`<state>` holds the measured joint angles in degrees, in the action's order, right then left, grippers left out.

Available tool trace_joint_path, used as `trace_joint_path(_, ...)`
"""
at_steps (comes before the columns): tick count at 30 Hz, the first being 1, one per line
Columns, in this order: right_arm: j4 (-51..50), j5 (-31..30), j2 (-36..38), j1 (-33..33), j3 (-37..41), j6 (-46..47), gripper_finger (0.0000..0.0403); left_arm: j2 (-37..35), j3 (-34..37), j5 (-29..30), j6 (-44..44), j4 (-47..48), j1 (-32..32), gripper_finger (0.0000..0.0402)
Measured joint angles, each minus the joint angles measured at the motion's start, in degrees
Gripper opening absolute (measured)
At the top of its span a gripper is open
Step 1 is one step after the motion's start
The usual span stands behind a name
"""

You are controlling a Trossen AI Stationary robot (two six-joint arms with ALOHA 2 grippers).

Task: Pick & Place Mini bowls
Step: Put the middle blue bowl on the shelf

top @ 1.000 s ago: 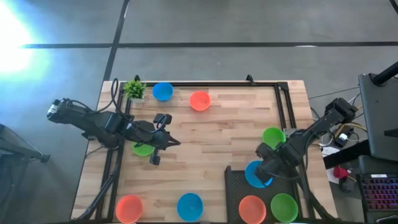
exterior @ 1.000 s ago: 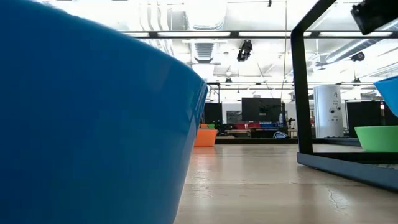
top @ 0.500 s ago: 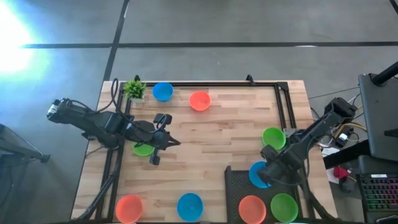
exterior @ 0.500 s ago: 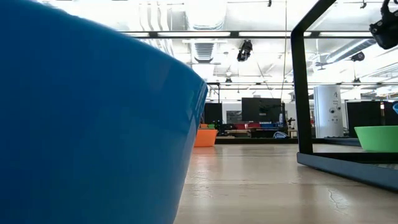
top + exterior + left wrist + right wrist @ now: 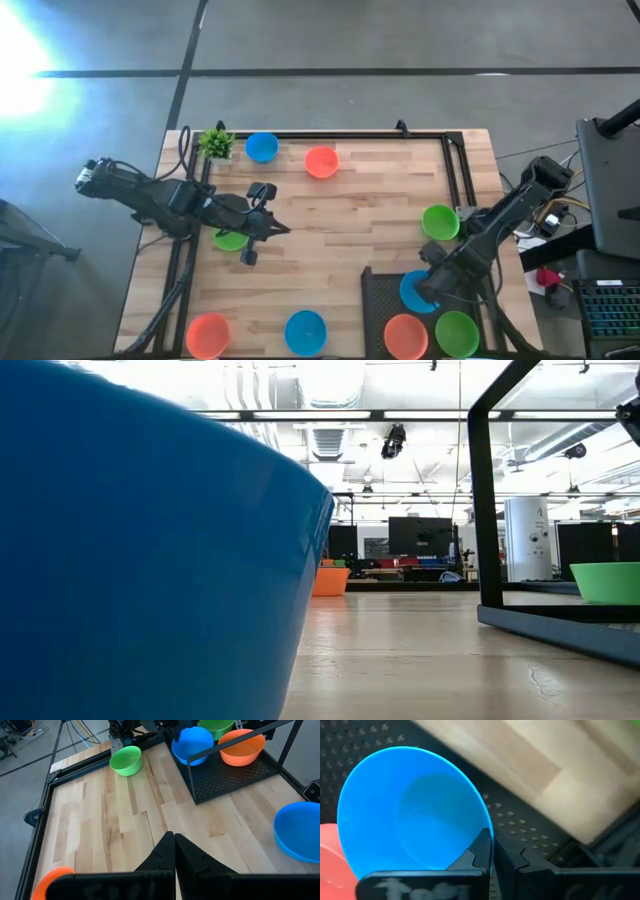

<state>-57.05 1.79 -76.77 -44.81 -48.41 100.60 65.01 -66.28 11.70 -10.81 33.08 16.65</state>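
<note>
Bowls, mini, 9 visible in high view, on wooden tabletop (image 5: 350, 230) w/ black tray (image 5: 378, 300) at near right corner.

- Blue bowl (image 5: 413, 290): pinched by rim in right claw (image 5: 432, 287), over the tray; right wrist view shows dark fingers (image 5: 481, 851) pressed onto its rim, perforated tray under it. Whether it touches the tray: can't tell.
- Orange bowl (image 5: 405, 333) and green bowl (image 5: 456, 332): in tray, side by side, nearer edge than the held blue one.
- Green bowl no. 2 (image 5: 440, 221): on bare wood just beyond the tray, right side.
- Green bowl no. 3 (image 5: 229, 239): left side, partly under the left arm.
- Blue bowl no. 2 (image 5: 261, 147) and orange bowl no. 2 (image 5: 321, 161): far edge, near each other, apart.
- Plant (image 5: 215, 143): far left corner, just beside blue no. 2.
- Orange bowl no. 3 (image 5: 208, 333) and blue bowl no. 3 (image 5: 305, 330): near edge, left half, apart. Blue no. 3 fills the left of the low view.

Left claw (image 5: 284, 229): pressed together, nothing in it, above bare wood mid-left, tips toward centre.
</note>
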Motion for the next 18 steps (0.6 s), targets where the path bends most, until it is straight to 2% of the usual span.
trace_joint_path(18, 0.8, -0.3, 0.0, -0.1, 0.9, -0.4, 0.0010, 0.0, 0.0, 0.0, 0.0, 0.0, 0.0, 0.0000)
